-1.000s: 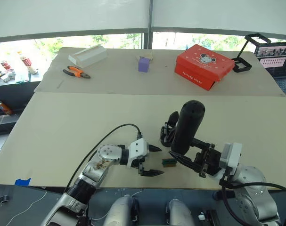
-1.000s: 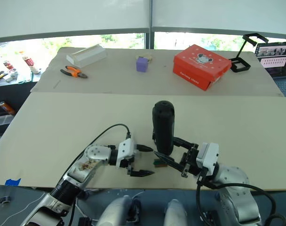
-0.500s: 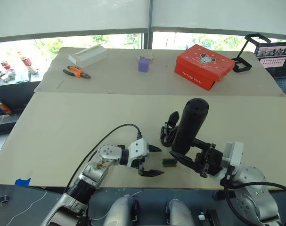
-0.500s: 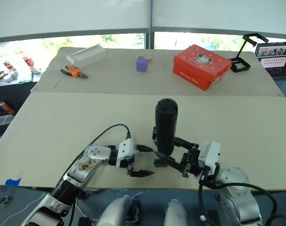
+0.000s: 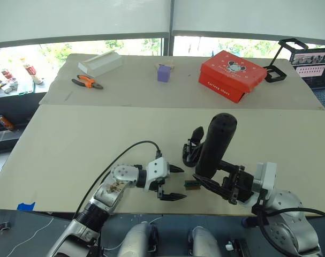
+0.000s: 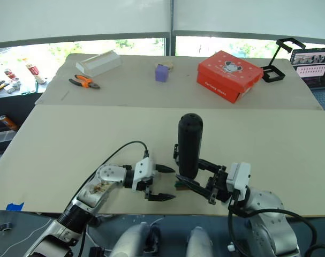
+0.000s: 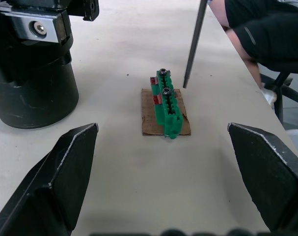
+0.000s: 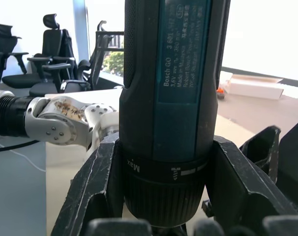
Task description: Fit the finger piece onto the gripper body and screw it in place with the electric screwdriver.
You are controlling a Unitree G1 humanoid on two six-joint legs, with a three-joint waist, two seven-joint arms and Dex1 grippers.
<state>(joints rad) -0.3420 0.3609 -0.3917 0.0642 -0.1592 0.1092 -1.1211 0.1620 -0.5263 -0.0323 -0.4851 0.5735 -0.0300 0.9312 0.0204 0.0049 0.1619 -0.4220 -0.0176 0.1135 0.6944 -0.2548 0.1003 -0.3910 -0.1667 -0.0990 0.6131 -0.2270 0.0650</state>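
Observation:
The electric screwdriver (image 5: pixel 216 143) stands nearly upright near the table's front edge, bit down, with my right gripper (image 5: pixel 209 175) shut around its lower end. In the right wrist view its black barrel (image 8: pixel 171 88) sits between the fingers (image 8: pixel 97 187). The thin bit (image 7: pixel 194 46) comes down just beyond a small green-brown block (image 7: pixel 166 104). The gripper body (image 5: pixel 191 150) stands just behind the screwdriver, and its rounded base (image 7: pixel 33 83) shows in the left wrist view. My left gripper (image 5: pixel 181 183) is open, empty, facing the block (image 5: pixel 192 184). The finger piece is hidden.
The far table holds a red box (image 5: pixel 231 75), a purple block (image 5: pixel 163 73), orange-handled pliers (image 5: pixel 86 82), a white box (image 5: pixel 99 62) and a black stand (image 5: pixel 282 59). Both grippers work close to the table's front edge (image 5: pixel 55 206).
The screwdriver's top has leaned slightly to the right in my right gripper. The left gripper and the block have stayed where they were.

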